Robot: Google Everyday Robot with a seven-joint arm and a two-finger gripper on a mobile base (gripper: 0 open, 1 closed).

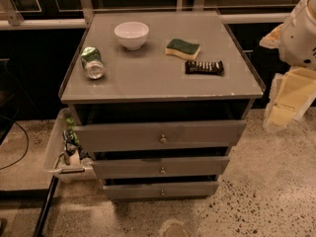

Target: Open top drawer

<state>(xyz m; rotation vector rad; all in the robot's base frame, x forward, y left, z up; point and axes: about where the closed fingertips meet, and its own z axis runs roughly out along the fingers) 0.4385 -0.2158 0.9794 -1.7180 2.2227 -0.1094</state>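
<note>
Speckled floor [266, 191]; gripper [290, 100] hangs rt of cabinet [148, 75], apart from top drawer [160, 135].

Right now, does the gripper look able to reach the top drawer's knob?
Probably yes: the gripper hangs off the right side of the cabinet, apart from it, and nothing stands before the knob on the top drawer.
</note>
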